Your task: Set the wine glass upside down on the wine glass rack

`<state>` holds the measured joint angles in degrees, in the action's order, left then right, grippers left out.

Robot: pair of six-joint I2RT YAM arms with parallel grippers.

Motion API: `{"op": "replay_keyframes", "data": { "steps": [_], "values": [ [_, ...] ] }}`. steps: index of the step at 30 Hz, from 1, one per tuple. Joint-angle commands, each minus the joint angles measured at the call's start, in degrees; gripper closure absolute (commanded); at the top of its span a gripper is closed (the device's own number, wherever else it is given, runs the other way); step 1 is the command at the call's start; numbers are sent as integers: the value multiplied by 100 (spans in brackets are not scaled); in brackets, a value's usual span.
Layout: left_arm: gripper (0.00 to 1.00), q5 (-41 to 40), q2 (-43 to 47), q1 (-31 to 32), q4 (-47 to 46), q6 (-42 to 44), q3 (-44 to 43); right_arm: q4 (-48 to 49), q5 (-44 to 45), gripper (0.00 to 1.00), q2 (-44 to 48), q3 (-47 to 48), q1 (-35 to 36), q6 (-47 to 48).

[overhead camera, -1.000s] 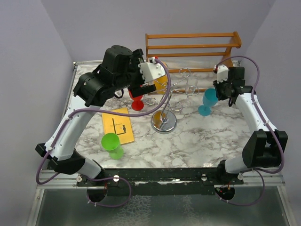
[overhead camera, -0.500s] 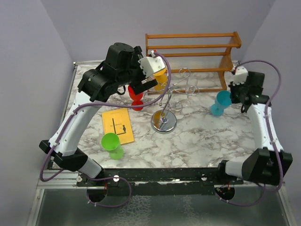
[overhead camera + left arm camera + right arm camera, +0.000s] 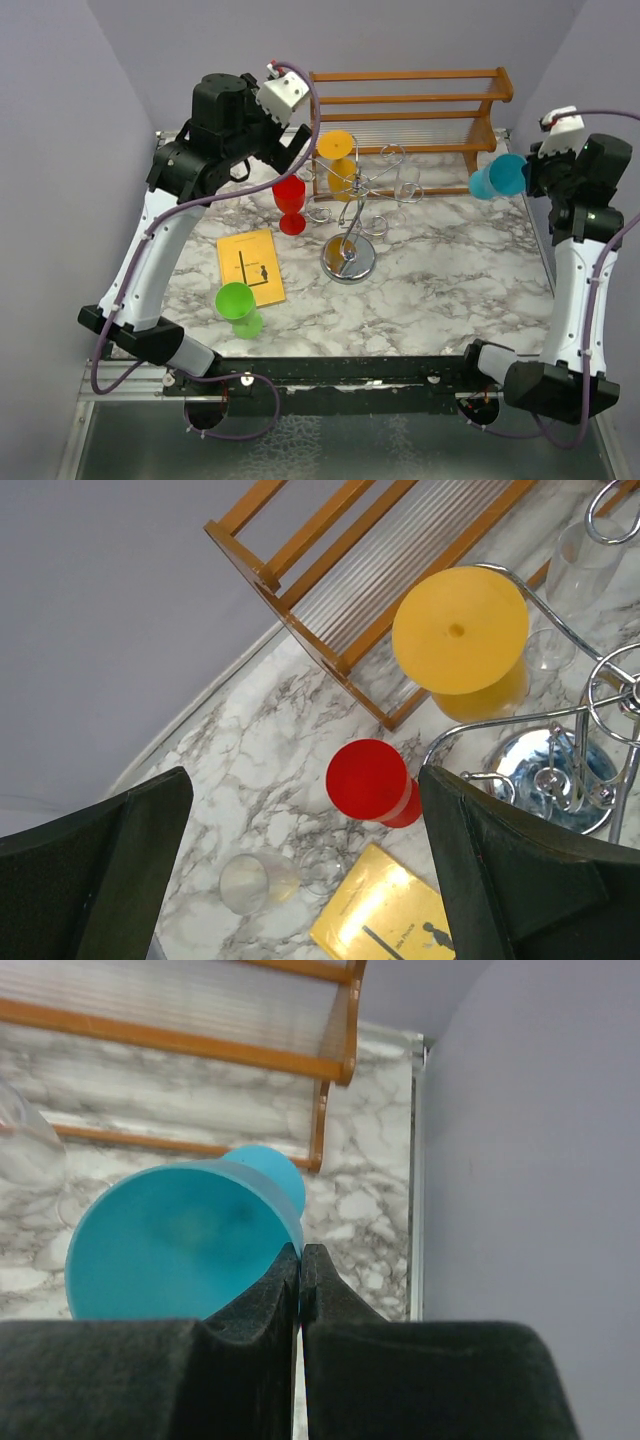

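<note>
Marble-patterned table [image 3: 450, 280] from above: chrome wire rack [image 3: 349, 258] at centre; right gripper [image 3: 530, 172] holds the teal wine glass [image 3: 497, 177] aloft, sideways. Left wrist: left gripper [image 3: 300, 780] gapes wide, red goblet [image 3: 368, 780] below; yellow booklet [image 3: 385, 915] print unreadable. Right wrist: fingers [image 3: 265, 1305] pinch teal edge.

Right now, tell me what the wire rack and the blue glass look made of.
Wine glass rack: likely chrome-plated metal wire; its round base reflects like a mirror. Blue glass: probably plastic, opaque with a dull satin sheen and no transparency.
</note>
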<state>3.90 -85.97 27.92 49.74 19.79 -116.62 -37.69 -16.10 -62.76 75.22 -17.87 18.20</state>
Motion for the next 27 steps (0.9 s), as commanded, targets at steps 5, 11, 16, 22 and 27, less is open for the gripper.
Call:
{"op": "replay_keyframes", "data": {
  "steps": [5,11,16,22,27],
  "values": [
    [1,103,697,-5,-1419,-944,551,-167,-1467,99,-596,2245,-24,-487],
    [1,635,554,-3,-1755,-1751,125,277,-2638,99,-1137,3469,-24,-1574],
    [3,1309,269,-3,-1769,-2435,-405,814,-3266,99,-1454,3950,-24,-2319],
    [9,1981,-209,1,-1886,-2812,-920,2167,-3810,99,-1357,3657,-7,-3393],
    [11,2499,-663,3,-2212,-3450,-1323,2569,-3977,99,-1452,3729,139,-3788]
  ]
}}
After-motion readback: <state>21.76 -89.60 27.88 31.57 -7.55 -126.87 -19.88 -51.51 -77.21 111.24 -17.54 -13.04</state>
